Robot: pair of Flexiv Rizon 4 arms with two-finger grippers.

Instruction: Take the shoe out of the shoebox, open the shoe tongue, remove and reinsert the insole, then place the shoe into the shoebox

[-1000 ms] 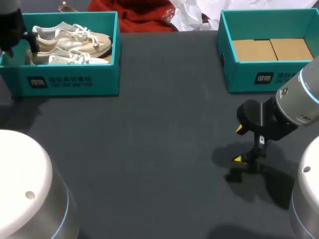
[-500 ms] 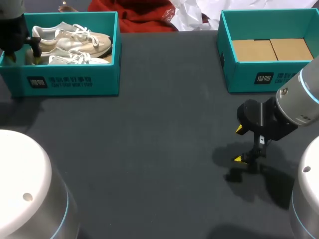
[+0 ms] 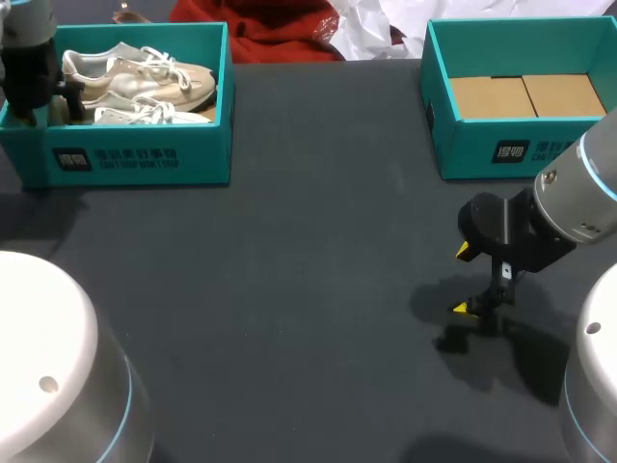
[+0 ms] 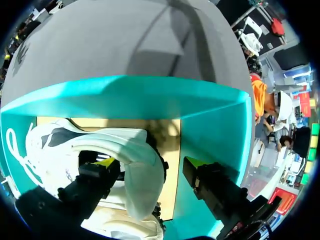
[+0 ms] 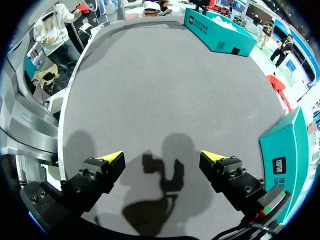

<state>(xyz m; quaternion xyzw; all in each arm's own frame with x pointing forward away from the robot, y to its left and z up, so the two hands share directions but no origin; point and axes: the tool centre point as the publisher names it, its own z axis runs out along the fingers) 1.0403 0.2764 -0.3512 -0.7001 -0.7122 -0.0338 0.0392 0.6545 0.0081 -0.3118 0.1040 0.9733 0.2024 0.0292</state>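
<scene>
Right gripper hung just above the table at the near right. Its fingers were spread wide and held nothing (its shadow lay on the dark surface directly beneath). The right arm entered from the right edge.

Further back on that side stood the right box. It was teal, and only a tan cardboard floor showed inside it.

At the far left corner stood the left box, also teal. It contained two pale shoes laid side by side, toes toward the right.

Left gripper was positioned inside that box at the heel end. Its fingers were apart and straddled the heel of one shoe. One finger sat in the shoe's opening against the heel collar. The other finger stood clear on the outer side, with the box floor visible in the gap. No grip was established on the shoe, which rested in the left box.
</scene>
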